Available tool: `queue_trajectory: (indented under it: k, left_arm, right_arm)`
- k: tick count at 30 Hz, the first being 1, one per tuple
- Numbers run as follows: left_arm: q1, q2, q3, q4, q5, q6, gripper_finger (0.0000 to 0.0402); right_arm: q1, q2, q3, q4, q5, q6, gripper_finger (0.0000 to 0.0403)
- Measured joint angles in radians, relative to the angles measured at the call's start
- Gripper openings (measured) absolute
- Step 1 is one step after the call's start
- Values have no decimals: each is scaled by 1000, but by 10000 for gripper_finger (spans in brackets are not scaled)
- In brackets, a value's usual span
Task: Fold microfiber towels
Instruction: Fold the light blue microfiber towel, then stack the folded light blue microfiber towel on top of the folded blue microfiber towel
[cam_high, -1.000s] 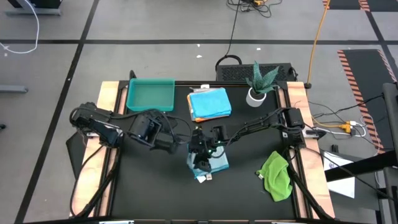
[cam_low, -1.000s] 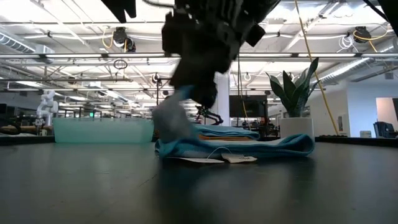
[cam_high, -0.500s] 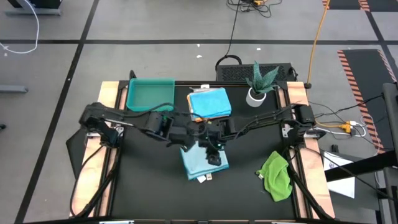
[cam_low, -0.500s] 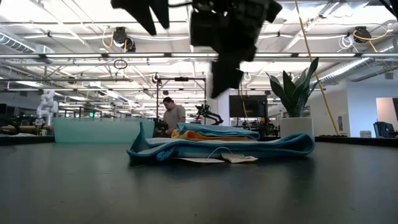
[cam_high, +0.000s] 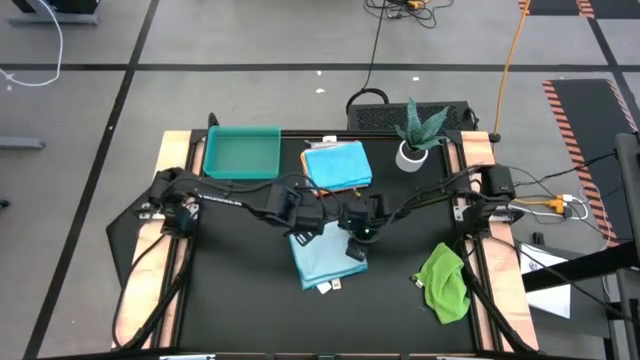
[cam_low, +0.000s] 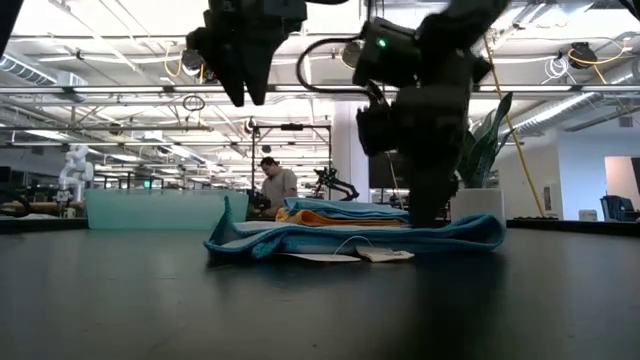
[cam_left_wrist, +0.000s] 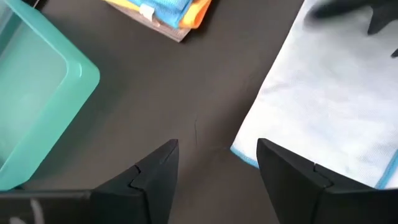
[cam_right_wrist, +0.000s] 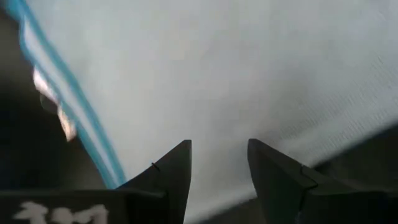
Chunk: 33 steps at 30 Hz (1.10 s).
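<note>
Pale blue towel (cam_high: 327, 256) lay folded flat near the middle of the black worktop (cam_high: 240, 300), white tags at its near edge. Left tool (cam_left_wrist: 214, 165) hung above the towel's far left corner, fingers spread wide, holding nothing. Right tool (cam_right_wrist: 217, 163) stood low over the towel's right edge, fingers parted, nothing gripped between them. Stack of bright blue towel (cam_high: 337, 164) over yellow-orange towel (cam_low: 320, 216) sat farther back, beside teal tray (cam_high: 241, 151). Green towel (cam_high: 443, 281) lay crumpled at right edge.
</note>
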Motion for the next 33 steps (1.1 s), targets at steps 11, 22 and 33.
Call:
queue_trajectory:
  k: [11, 22, 33]
  left_arm:
    - [-5, -48, 0, -39, -1, -32, 218]
    - [-2, -46, 0, -23, -6, -69, 218]
    - [41, -38, -217, 258, 200, -83, 218]
  right_arm:
    - [-21, -55, -187, 186, -11, 83, 145]
    - [-46, -348, -191, 60, 123, 35, 142]
    - [-174, -354, -192, 0, 89, -57, 141]
